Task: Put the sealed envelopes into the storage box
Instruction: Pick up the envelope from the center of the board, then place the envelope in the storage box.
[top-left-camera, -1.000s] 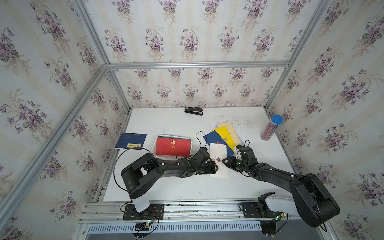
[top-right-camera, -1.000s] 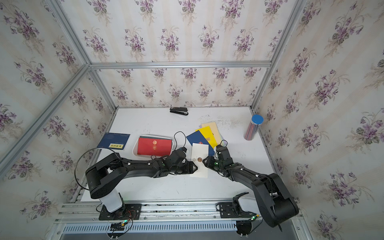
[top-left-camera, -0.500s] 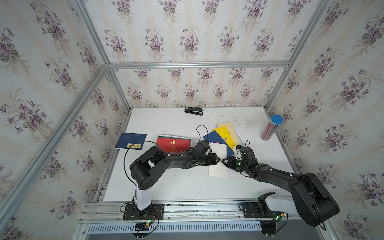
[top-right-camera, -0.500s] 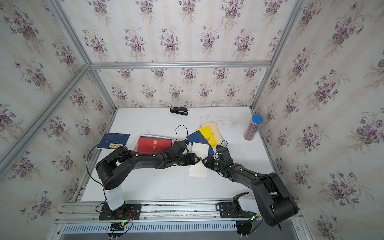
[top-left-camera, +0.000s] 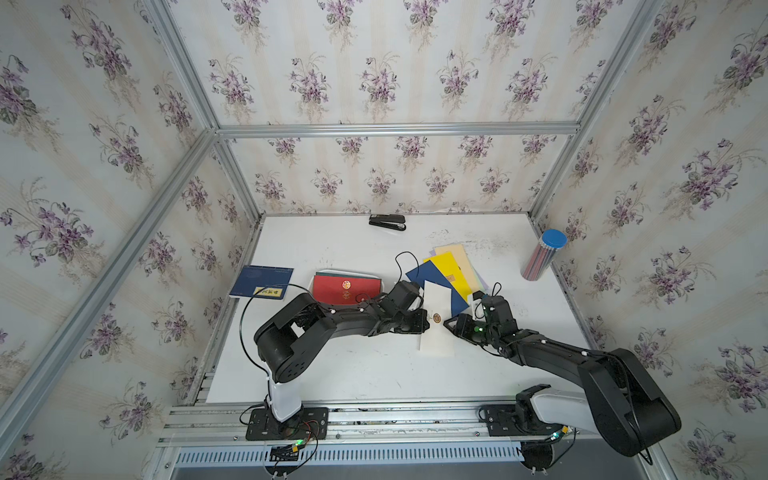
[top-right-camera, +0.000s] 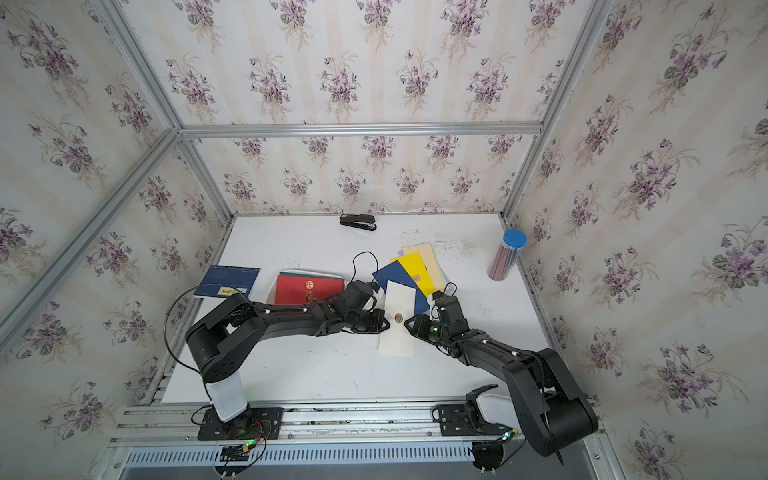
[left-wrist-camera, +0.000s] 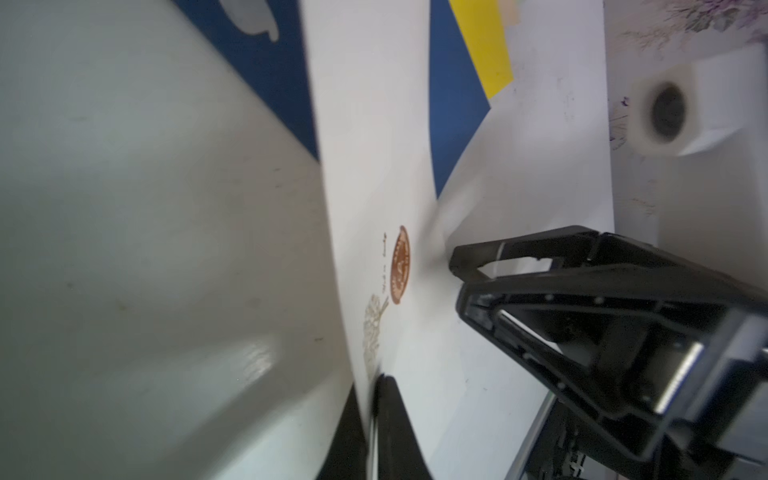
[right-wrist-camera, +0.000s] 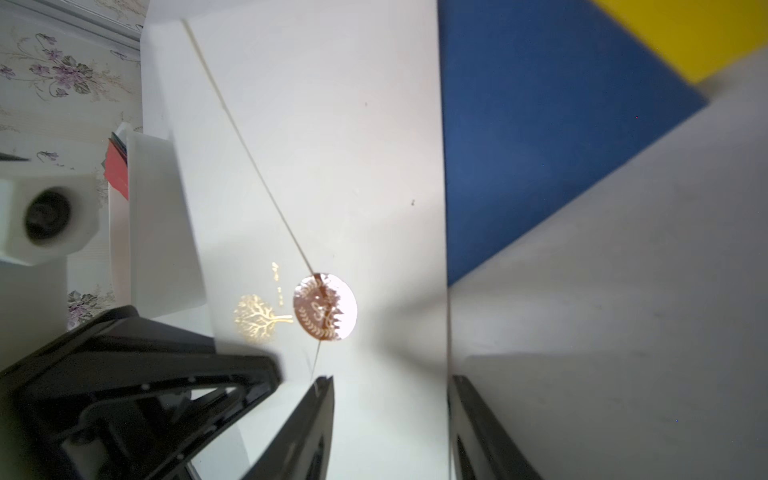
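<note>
My left fingers are clenched on the long edge of the white envelope, close to its copper seal. In the left wrist view that edge curves up from the surface, so I judge the paper is lifted a little on my side. I take it at the edge because a flat envelope gives no other place for a pinch.

My right fingers are released, standing apart over the opposite long edge of the same envelope. They are not closed on anything. I think they are there to steady the paper against sliding while the left side takes it, but I cannot tell whether they press on it.

The far end of the white envelope lies over the navy envelope, with the yellow envelope beyond. The storage box is on my left side, well apart from the pile, and a red envelope lies inside it already.

The next step, in my judgement, is to carry the white one across to the box. The risk is that thin paper bends or slips from such a narrow grip.
</note>
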